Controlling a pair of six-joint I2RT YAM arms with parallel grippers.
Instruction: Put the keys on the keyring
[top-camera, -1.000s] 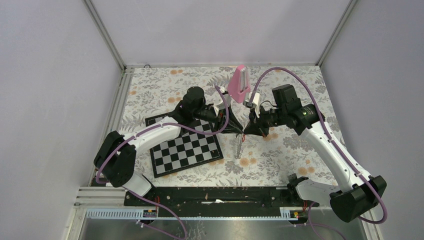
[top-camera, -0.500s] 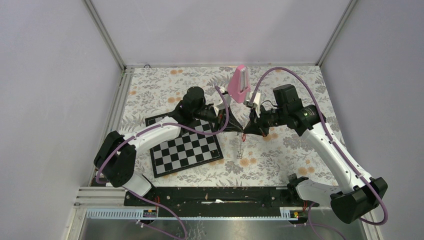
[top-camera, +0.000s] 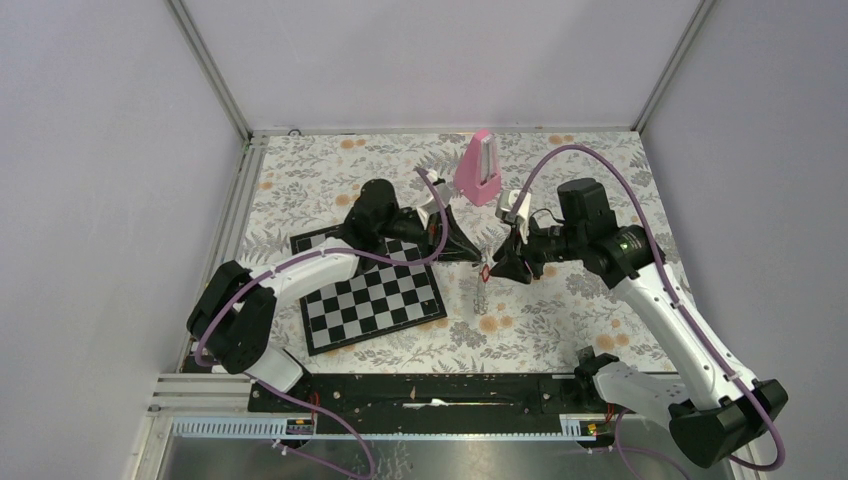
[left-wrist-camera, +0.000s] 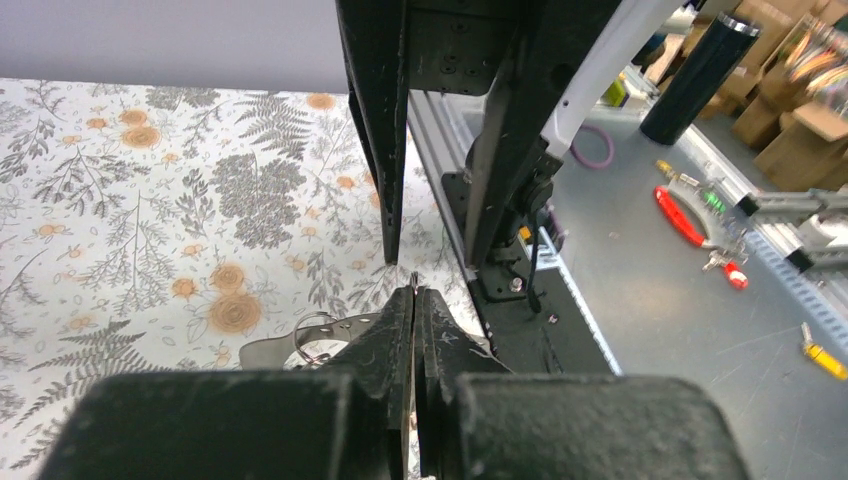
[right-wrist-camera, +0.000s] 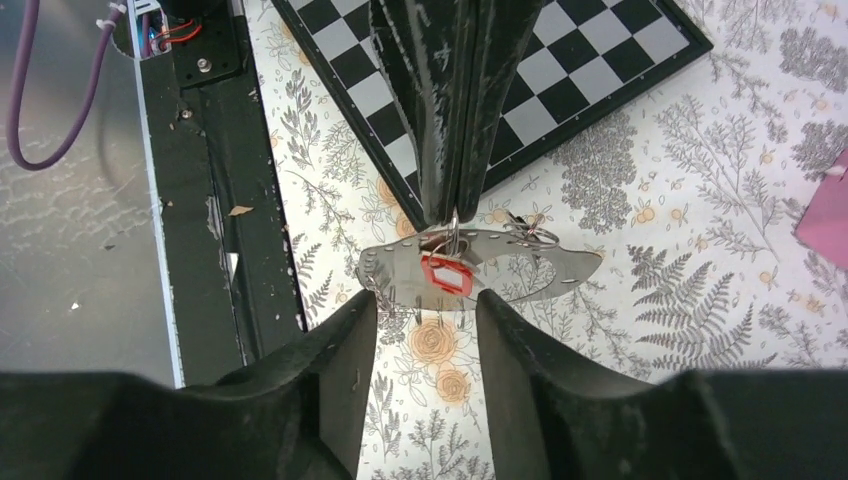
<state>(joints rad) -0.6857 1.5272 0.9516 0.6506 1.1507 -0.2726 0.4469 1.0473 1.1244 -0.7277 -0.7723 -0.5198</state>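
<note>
My left gripper (top-camera: 472, 256) is shut, and a small metal ring sticks out of its tips (left-wrist-camera: 414, 288). In the right wrist view it comes down from the top (right-wrist-camera: 450, 212). The pale translucent keyring (right-wrist-camera: 545, 272) hangs from that ring above the floral cloth. The red-headed key (right-wrist-camera: 447, 277) hangs in front of the loop and shows as a red dot from above (top-camera: 486, 270). Thin metal pieces (top-camera: 482, 296) dangle below; I cannot tell if they are the dark-silver key. My right gripper (right-wrist-camera: 420, 308) is open and empty, facing the red key from close by (top-camera: 494, 268).
The chessboard (top-camera: 370, 298) lies left of the grippers, under the left arm. The pink metronome (top-camera: 478, 168) stands behind them. A second small metal ring (right-wrist-camera: 530, 232) sits on the loop. The black base rail (top-camera: 440, 390) runs along the near edge.
My right arm has drawn back slightly to the right, away from the left gripper. The left gripper has shifted a little to the left, still holding the hanging loop and key.
</note>
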